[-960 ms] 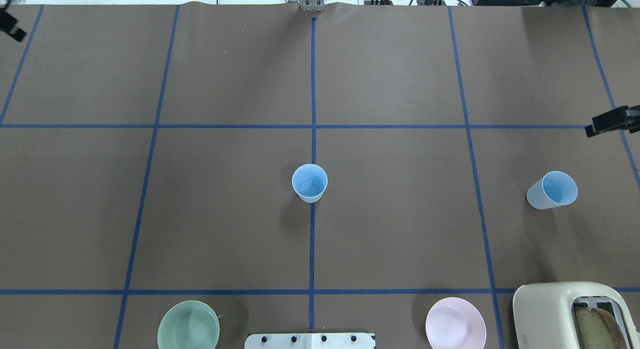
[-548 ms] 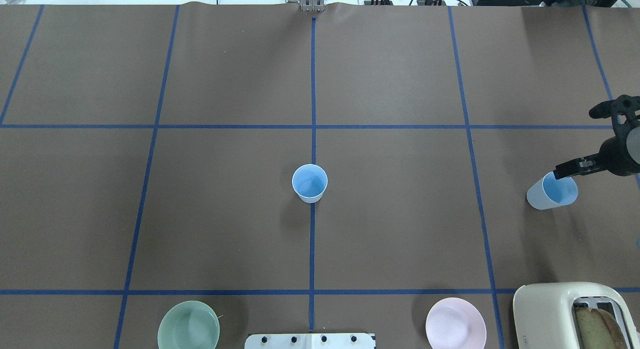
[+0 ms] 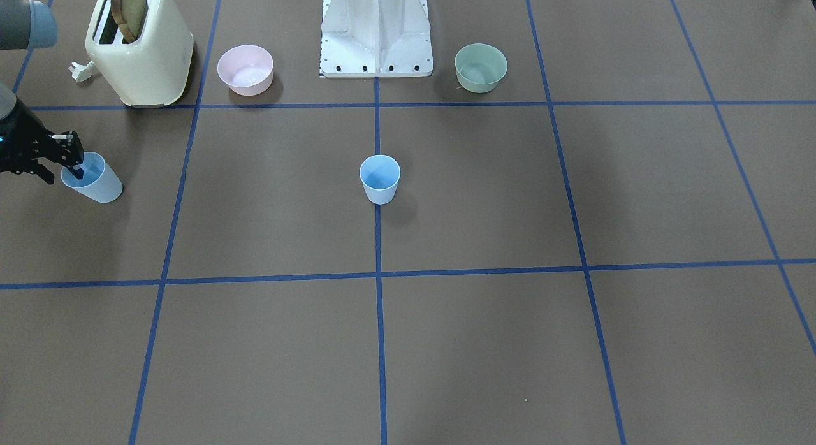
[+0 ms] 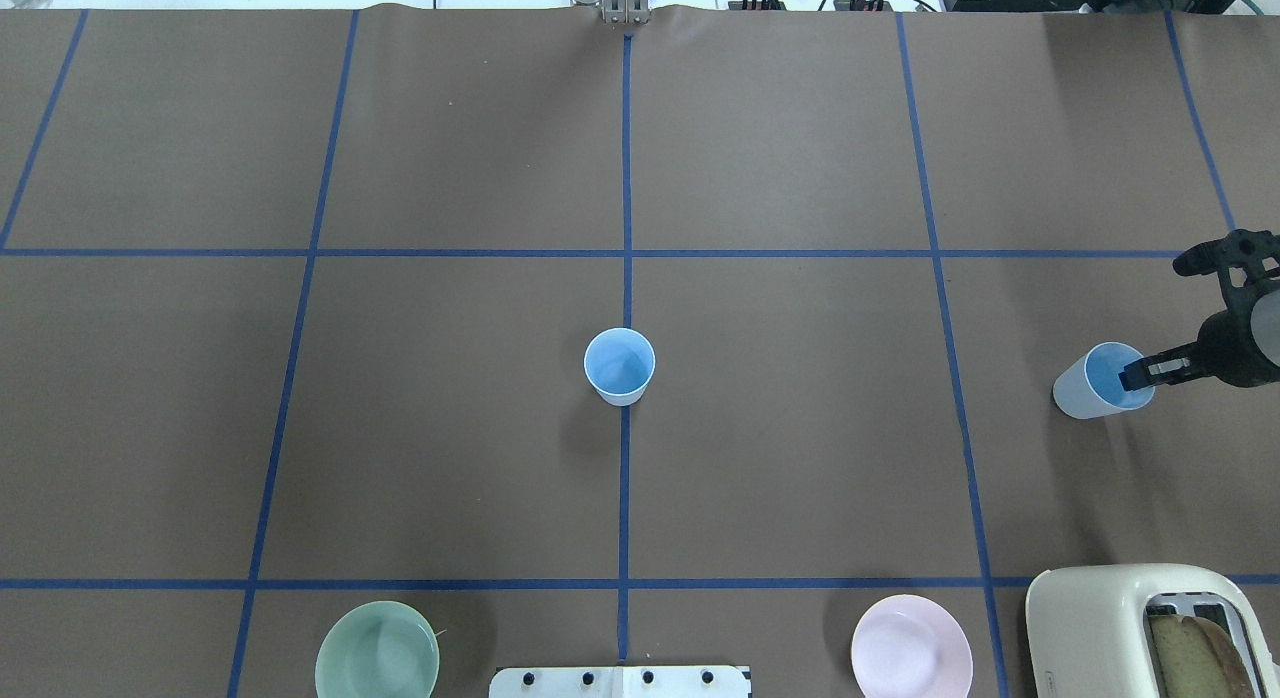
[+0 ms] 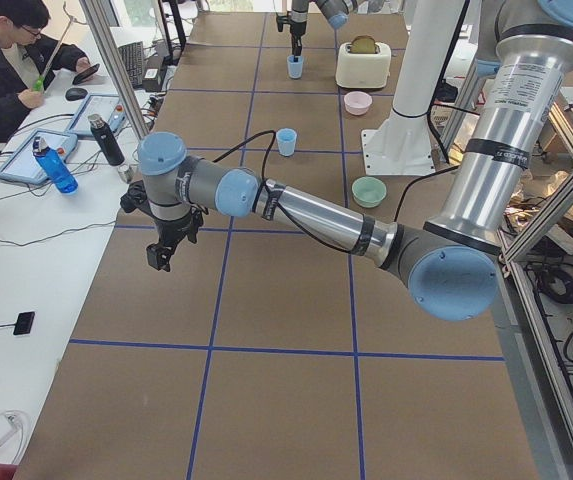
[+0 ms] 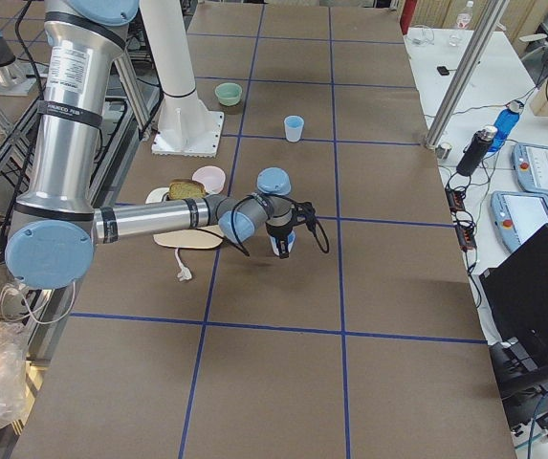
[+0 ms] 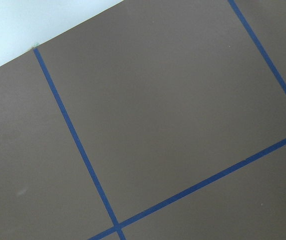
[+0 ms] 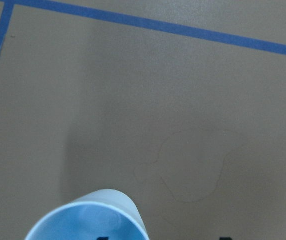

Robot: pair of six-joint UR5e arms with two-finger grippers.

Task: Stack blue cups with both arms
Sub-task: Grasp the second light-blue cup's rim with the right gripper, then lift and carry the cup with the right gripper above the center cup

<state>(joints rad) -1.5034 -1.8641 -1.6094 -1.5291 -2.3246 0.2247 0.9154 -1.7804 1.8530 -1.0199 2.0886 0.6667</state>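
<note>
Nearest us, along the overhead view's bottom edge, sit the green bowl, pink bowl and toaster, all out of play. Further up, one blue cup stands at frame centre on the tape line, and the other cup stands at the right edge. We judge both light, thin and slippery, so a pinch on the wall near the rim suits. The right gripper is spread, one finger inside that cup's mouth and one outside. Half a second ago it hovered over the rim; now it has dropped in. The left gripper has left the overhead's upper left corner, and we cannot tell its spread
</note>
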